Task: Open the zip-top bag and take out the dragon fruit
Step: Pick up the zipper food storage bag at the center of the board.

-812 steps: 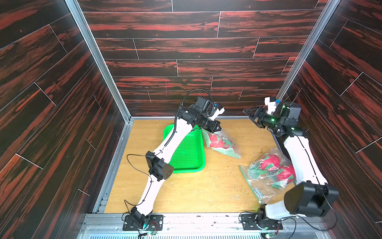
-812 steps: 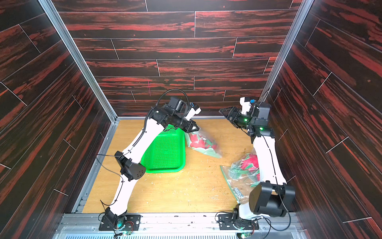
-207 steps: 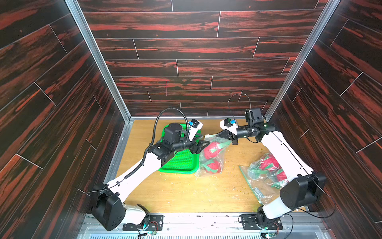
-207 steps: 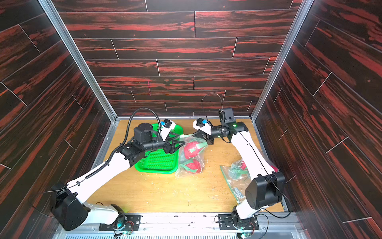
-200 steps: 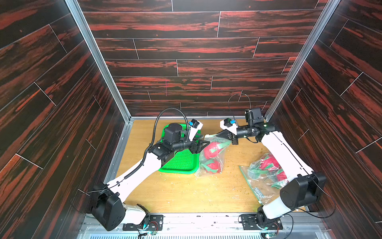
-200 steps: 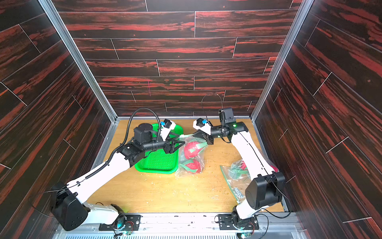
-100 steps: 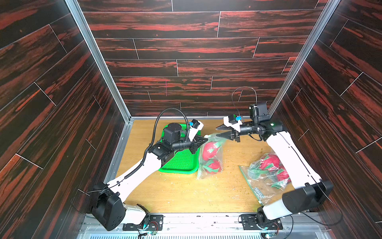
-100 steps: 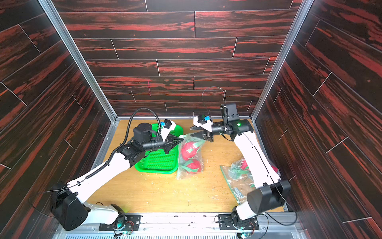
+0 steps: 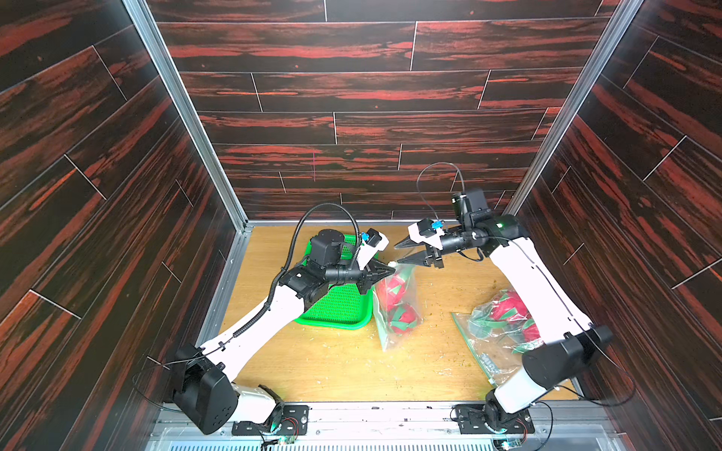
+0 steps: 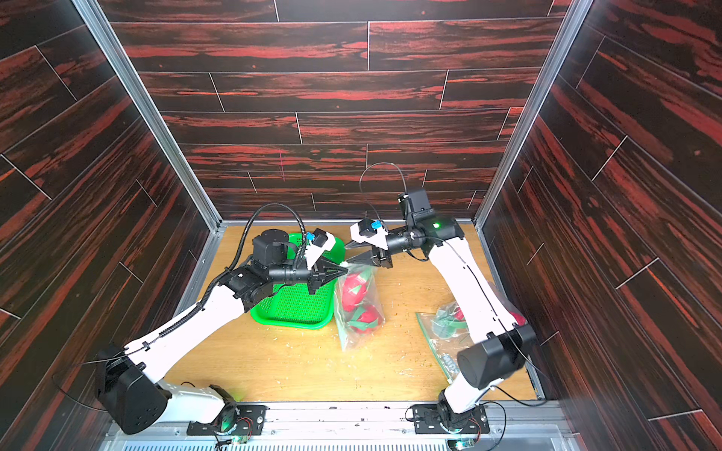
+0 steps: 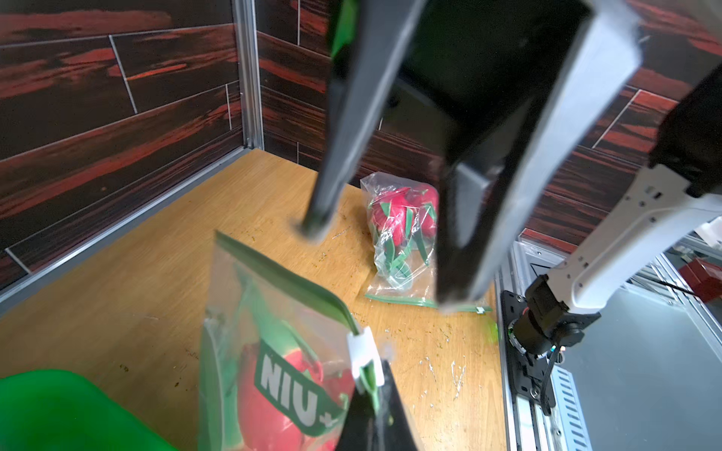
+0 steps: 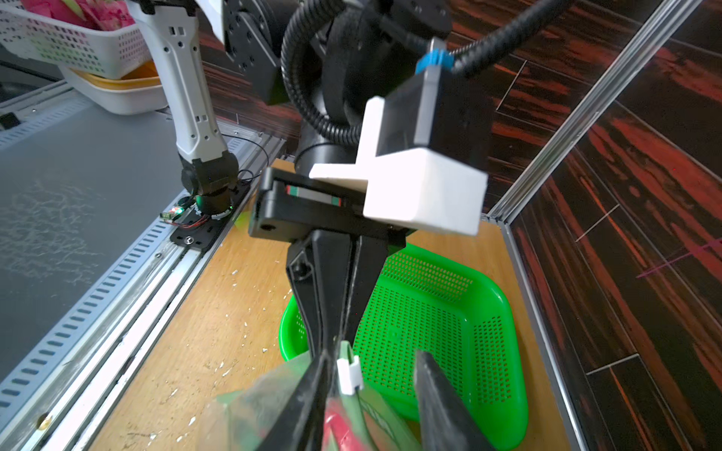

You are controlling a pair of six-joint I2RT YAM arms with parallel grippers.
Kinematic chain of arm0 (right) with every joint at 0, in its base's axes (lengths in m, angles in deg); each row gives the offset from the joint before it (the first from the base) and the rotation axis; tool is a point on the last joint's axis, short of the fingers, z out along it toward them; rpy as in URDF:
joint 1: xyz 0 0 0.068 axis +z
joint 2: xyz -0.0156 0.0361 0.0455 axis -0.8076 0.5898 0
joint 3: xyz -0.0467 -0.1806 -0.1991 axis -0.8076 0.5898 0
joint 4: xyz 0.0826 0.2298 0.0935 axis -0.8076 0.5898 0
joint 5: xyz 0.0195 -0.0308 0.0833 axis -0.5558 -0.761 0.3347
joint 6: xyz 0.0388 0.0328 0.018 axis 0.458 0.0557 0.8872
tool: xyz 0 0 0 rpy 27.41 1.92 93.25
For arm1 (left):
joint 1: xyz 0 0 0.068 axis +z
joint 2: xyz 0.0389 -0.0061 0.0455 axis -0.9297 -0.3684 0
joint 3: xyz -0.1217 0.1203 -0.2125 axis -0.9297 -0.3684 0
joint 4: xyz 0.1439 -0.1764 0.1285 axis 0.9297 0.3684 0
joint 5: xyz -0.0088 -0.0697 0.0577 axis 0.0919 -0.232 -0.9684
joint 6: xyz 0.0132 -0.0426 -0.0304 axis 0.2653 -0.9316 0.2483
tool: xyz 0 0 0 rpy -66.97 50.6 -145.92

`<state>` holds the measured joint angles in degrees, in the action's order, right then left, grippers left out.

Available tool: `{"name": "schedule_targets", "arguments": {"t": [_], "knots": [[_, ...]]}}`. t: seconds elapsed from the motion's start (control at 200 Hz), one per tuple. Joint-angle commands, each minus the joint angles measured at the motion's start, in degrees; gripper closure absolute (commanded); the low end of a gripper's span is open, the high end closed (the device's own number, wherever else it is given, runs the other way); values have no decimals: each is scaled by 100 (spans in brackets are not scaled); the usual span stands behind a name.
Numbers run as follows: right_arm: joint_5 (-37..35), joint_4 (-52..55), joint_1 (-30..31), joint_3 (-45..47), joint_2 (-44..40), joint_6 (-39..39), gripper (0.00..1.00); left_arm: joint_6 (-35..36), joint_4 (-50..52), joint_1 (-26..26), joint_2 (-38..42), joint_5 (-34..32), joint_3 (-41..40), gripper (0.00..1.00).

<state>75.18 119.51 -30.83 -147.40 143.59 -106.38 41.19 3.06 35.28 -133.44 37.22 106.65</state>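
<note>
wooden table (image 9: 332, 363) | zip-top bag (image 11: 242, 296): "NIU" label | left hand (image 9: 390, 268) pinches top

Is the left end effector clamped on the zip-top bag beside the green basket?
Yes, the left end effector is shut on the top edge of the zip-top bag, beside its white slider.

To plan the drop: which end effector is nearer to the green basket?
Left. The left end effector is beside the green basket, shut on the zip-top bag; the right end effector is open, beyond that bag.
</note>
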Motion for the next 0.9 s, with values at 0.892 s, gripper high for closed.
{"name": "schedule_targets", "arguments": {"t": [0.892], "knots": [[195, 1347, 117, -402, 512, -536, 69, 598, 209, 6, -34, 621, 783, 100]]}}
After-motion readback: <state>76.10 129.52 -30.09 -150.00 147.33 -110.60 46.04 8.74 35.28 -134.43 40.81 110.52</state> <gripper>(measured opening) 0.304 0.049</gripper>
